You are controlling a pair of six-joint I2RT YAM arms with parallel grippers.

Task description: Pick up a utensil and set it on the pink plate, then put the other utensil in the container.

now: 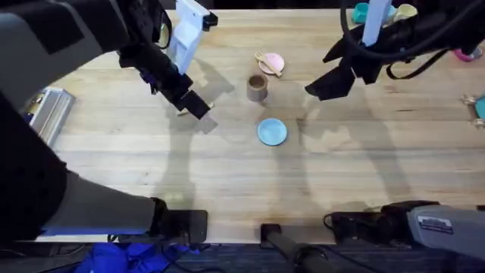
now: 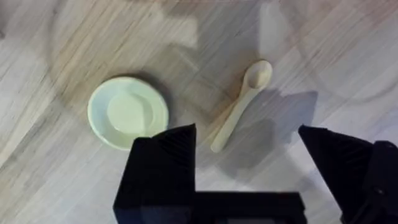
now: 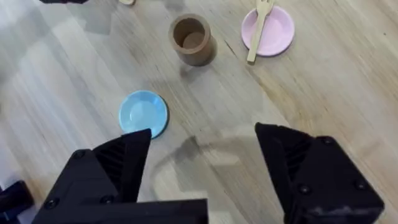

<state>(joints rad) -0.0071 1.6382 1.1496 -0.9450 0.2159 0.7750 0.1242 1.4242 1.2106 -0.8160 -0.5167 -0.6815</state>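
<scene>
Item: spoon (image 2: 239,107), lying flat; I am lowering my open left gripper (image 2: 249,155) (right gripper (image 3: 202,168) also open), straddling its handle before closing.

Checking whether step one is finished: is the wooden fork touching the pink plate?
Touching. The right wrist view shows the fork lying across the pink plate, tines past the rim, handle hanging over the near edge.

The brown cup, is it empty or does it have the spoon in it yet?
Empty. The cup stands upright with a bare dark inside, and the spoon lies flat on the table ahead of the open left gripper.
</scene>
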